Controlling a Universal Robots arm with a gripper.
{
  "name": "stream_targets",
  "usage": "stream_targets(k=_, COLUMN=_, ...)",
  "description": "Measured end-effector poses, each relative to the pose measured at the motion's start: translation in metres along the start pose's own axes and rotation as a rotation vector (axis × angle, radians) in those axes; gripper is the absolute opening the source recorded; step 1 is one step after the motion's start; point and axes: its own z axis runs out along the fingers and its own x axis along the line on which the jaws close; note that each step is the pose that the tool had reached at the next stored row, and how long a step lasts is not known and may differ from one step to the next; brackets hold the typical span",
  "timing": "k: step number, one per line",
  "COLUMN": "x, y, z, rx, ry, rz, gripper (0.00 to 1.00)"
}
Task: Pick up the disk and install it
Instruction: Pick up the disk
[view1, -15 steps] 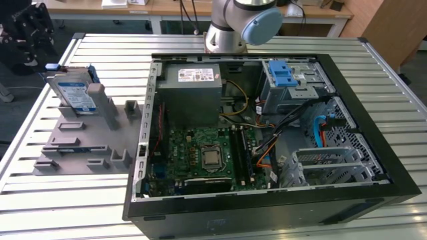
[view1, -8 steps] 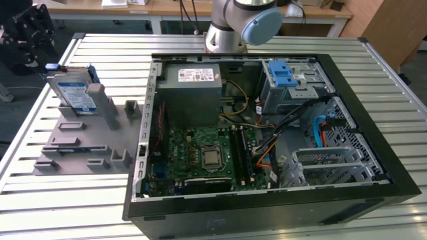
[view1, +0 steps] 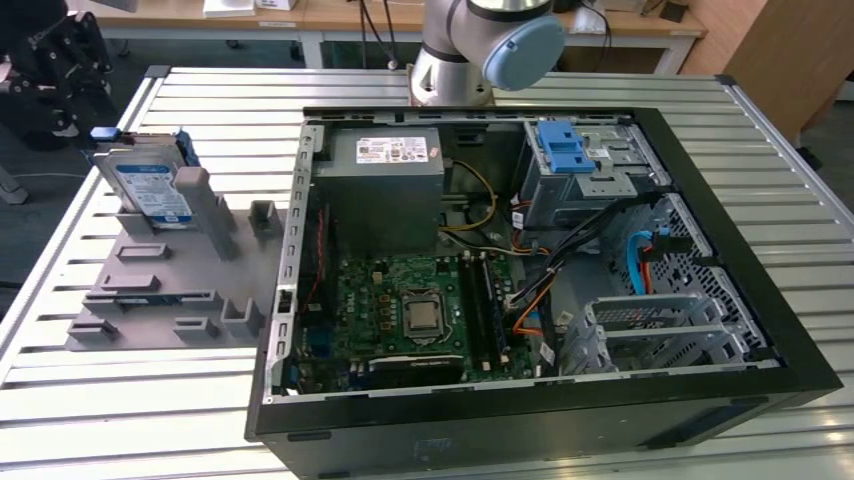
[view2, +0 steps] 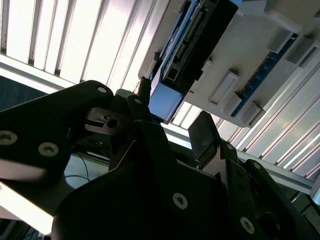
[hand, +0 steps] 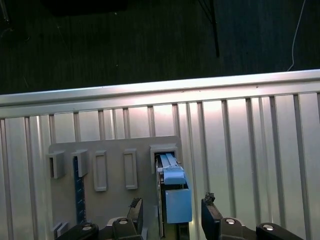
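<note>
Ahead of the end effector's (hand: 172, 206) spread fingers (hand: 211, 212) stands the disk (hand: 173, 176), ungripped in its grey holder (hand: 115, 150); pickup and installation both undone.

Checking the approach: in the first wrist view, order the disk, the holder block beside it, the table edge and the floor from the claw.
From the open claw:
1. disk, straight ahead of the gap between its fingers.
2. holder block, beside the disk.
3. table edge, beyond the block.
4. floor, past the table.

Disk (view1: 147, 190) silvery metal, blue plastic; table (view1: 120, 420) bright ribbed metal.
</note>
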Motion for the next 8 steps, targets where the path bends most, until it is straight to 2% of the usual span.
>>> stream_targets(k=8, x=0.0001, y=0.0000, z=0.0031, rx=0.0000, ry=0.0000, rz=0.000, gripper=0.58)
